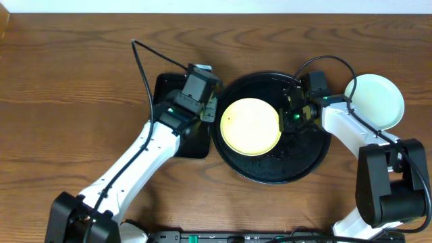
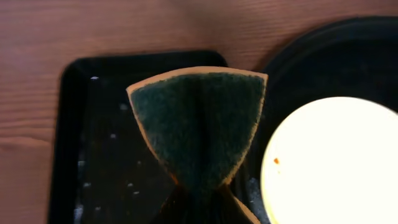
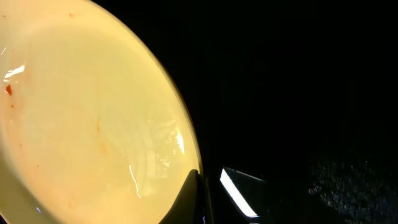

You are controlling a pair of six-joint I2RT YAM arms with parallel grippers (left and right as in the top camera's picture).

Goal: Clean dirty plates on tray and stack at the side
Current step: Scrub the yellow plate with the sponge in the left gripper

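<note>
From overhead, two trays are showing: the round tray point(image 1: 304, 162) is sitting at the centre and a rectangular tray point(image 1: 164, 86) is lying just beside it on the left. Two plates are showing here. One yellow plate point(image 1: 251, 126) is lying in the round tray, left of its middle, and one pale plate point(image 1: 374, 101) is sitting on the table point(image 1: 67, 81) to the right, outside the tray; I cannot tell whether another is lying under it. The left gripper point(image 1: 210, 108) is hanging over the rectangular tray's right edge, and the right gripper point(image 1: 291, 116) is sitting at the yellow plate's right rim. At the left wrist, one sponge point(image 2: 199, 130) is coming into view, which the overhead camera is hiding: green with a tan edge, it is being pinched at its lower end by the clenched left gripper so that it is fanning upward over the rectangular tray point(image 2: 81, 124). Droplets are dotting that tray, and a small orange speck point(image 2: 275, 160) is showing on the yellow plate point(image 2: 336, 162) in the round tray point(image 2: 323, 56). At the right wrist, only the yellow plate point(image 3: 93, 112) and the round tray point(image 3: 298, 93) are filling the view. A few faint orange specks are marking the plate, and one dark finger point(image 3: 189, 202) is touching its rim. I cannot tell whether the right gripper is clamping the rim.
</note>
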